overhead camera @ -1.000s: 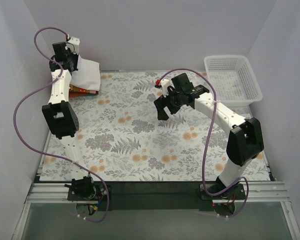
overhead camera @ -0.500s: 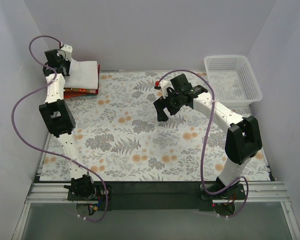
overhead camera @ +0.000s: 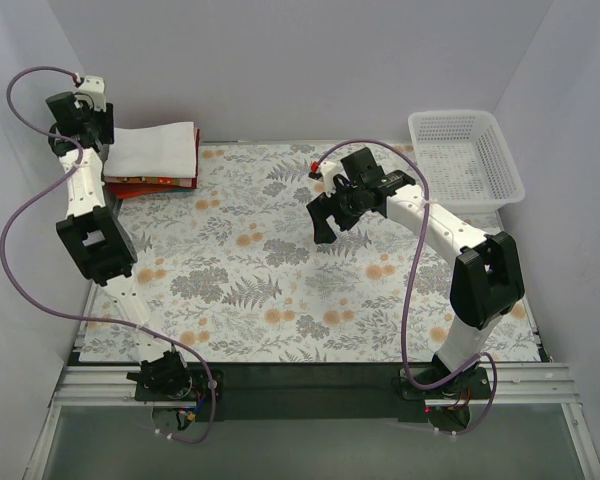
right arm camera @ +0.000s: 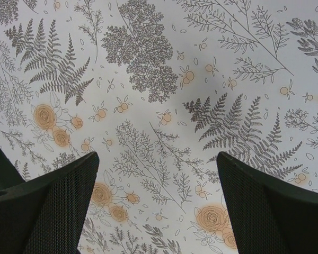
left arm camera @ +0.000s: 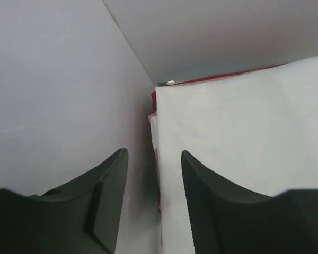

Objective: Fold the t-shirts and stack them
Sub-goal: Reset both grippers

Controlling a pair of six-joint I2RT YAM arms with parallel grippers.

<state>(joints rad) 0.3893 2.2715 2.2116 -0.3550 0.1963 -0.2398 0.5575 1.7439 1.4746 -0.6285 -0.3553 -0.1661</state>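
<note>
A folded white t-shirt (overhead camera: 155, 150) lies on top of a stack at the table's far left corner, with a red folded shirt (overhead camera: 150, 185) showing under it. My left gripper (overhead camera: 98, 122) is open and empty, just left of the stack by the wall. In the left wrist view the white shirt (left arm camera: 244, 137) fills the right side, a red edge (left arm camera: 222, 77) shows behind it, and my left gripper (left arm camera: 153, 159) stands open at the shirt's edge. My right gripper (overhead camera: 326, 222) hangs open and empty over the table's middle. The right wrist view shows my right gripper (right arm camera: 158, 159) above bare patterned cloth. The pink shirt is hidden.
A white plastic lattice basket (overhead camera: 485, 185) stands at the far right corner. The floral tablecloth (overhead camera: 280, 270) covers the table. White walls close in the left, back and right sides; the left arm's purple cable (overhead camera: 25, 215) loops near the left wall.
My left gripper has let go of the white shirt and drawn back left toward the wall. The white shirt now lies flat on the stack. The right arm has barely moved.
</note>
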